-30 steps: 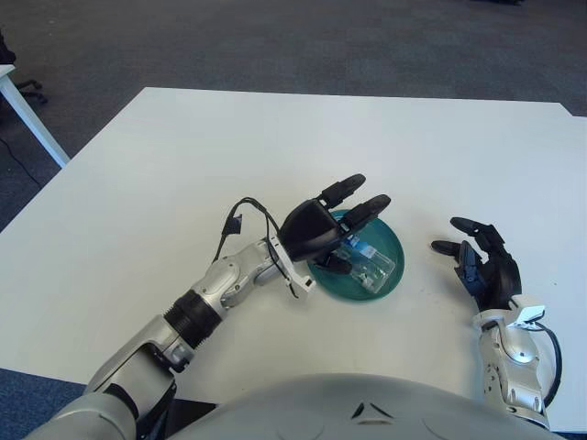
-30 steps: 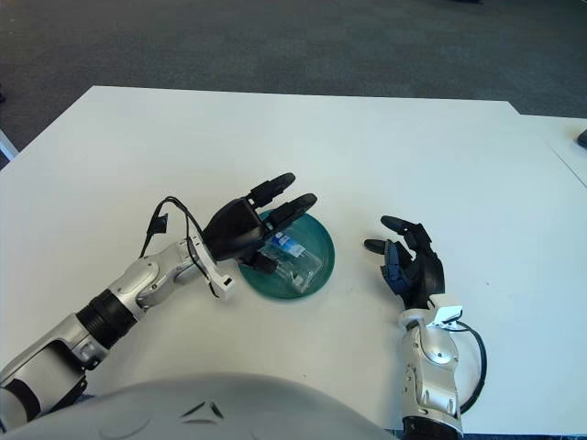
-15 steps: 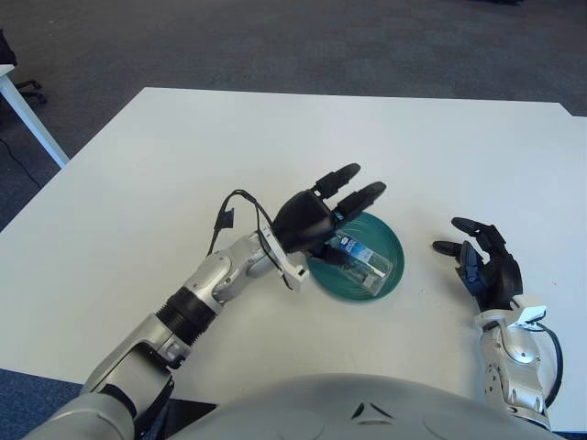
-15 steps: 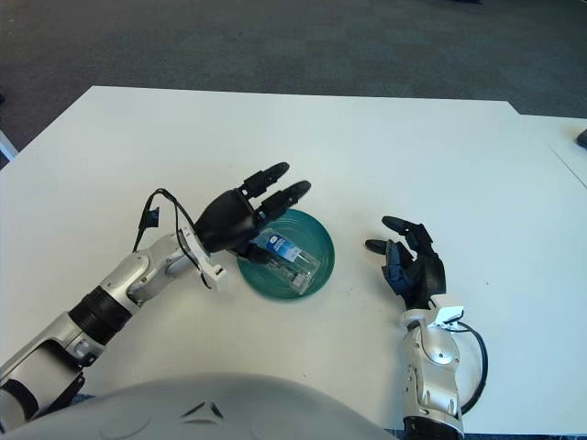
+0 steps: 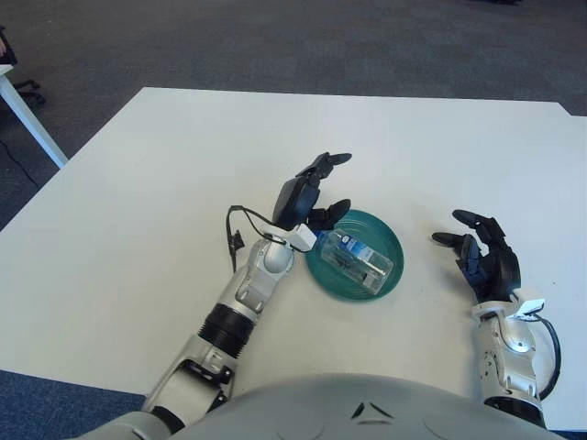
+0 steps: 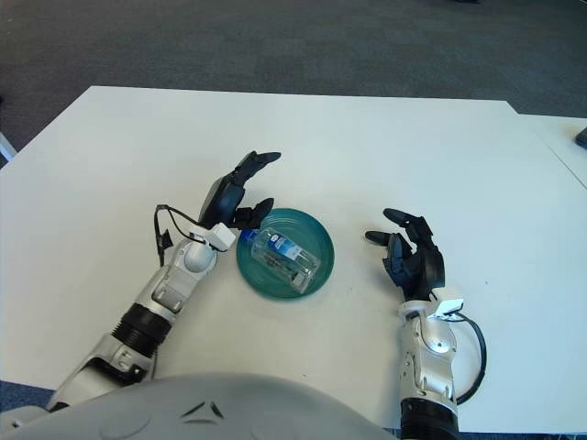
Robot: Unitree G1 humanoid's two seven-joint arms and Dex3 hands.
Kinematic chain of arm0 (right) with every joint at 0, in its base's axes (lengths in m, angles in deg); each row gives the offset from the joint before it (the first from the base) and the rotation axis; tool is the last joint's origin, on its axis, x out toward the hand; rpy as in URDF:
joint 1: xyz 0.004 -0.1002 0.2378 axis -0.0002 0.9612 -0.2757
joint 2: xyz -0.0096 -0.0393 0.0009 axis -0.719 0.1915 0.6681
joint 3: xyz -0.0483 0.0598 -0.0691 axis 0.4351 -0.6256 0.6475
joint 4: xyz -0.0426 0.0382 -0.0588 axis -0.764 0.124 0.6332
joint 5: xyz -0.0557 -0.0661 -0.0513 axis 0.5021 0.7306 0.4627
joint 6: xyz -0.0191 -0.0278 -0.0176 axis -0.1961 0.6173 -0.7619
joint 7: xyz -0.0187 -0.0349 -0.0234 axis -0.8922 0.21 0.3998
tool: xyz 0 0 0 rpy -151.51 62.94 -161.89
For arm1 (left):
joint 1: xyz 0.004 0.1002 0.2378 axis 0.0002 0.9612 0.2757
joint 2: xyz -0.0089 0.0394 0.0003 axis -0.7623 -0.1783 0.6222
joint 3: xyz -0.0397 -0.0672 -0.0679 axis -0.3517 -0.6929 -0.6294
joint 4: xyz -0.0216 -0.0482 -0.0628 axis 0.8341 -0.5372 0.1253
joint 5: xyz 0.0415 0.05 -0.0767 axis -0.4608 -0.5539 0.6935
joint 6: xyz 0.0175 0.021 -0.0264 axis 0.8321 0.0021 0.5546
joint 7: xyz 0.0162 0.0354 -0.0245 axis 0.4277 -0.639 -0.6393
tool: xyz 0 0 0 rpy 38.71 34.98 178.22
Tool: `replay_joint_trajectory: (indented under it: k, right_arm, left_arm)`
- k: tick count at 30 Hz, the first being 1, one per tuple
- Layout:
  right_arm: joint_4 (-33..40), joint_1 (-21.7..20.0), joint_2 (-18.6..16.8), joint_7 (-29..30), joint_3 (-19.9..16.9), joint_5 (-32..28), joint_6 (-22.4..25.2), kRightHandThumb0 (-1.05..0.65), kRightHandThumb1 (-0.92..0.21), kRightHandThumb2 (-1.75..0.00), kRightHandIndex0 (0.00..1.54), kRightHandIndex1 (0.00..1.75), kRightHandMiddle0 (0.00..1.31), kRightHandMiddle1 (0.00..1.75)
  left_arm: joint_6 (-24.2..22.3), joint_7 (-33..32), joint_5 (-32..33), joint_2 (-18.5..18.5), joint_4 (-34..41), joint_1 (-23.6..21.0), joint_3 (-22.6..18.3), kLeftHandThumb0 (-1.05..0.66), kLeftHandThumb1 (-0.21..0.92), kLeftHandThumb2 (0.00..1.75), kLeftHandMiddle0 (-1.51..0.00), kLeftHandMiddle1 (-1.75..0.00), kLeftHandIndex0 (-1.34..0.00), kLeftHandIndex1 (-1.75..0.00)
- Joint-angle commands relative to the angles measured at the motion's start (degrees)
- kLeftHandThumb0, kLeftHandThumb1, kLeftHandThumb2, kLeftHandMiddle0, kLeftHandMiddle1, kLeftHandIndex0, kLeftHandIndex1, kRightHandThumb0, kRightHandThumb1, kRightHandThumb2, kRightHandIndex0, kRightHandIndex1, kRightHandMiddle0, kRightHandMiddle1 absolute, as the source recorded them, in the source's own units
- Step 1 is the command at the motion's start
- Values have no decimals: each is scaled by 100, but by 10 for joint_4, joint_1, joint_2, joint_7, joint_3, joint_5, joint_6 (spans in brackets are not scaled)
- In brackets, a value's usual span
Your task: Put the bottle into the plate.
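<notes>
A clear plastic bottle (image 5: 358, 262) with a blue label lies on its side inside the teal plate (image 5: 381, 235) near the middle of the white table. My left hand (image 5: 312, 190) is raised at the plate's left rim, fingers spread and holding nothing, clear of the bottle. To the right of the plate is my right hand (image 5: 483, 258), fingers open and empty.
The white table (image 5: 183, 165) spreads wide around the plate. A black cable (image 5: 240, 229) loops off my left wrist. Dark carpet lies beyond the far edge, and another white table's leg (image 5: 27, 115) shows at far left.
My left hand has pulled back off the plate, lifting up and to the left with its forearm turning upright. The bottle stays lying in the plate. The right hand barely moved.
</notes>
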State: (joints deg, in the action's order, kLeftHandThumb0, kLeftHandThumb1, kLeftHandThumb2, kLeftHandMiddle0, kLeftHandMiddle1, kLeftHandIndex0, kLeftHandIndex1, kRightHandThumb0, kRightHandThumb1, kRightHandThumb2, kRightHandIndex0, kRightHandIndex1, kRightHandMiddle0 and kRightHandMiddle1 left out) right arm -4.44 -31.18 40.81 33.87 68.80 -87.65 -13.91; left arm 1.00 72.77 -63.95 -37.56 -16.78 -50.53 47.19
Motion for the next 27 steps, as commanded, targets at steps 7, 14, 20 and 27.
replay_joint_trajectory:
  k: [7,14,20,27]
  right_arm:
    - [-7,12,-9,2,6,-5,35,-49,-88,-66,60,91,29,96]
    - [2,10,-17,15,14,5,40,-49,-88,-65,59,91,29,98]
    - [-28,-14,-16,13,20,6,29,-50,-90,-62,58,91,27,99]
    - [-60,-37,-13,19,23,16,12,-50,-91,-57,56,92,25,101]
  left_arm:
    - [-35,6,80,36,2,51,-42,-38,82,48,-76,-123,-44,-154]
    - [-42,-2,97,46,14,95,-41,-37,83,46,-78,-101,-46,-152]
    - [-53,-22,99,58,11,104,-44,-37,90,32,-73,-89,-46,-148]
    - [-52,-39,104,63,4,111,-41,-37,92,28,-71,-80,-47,-147]
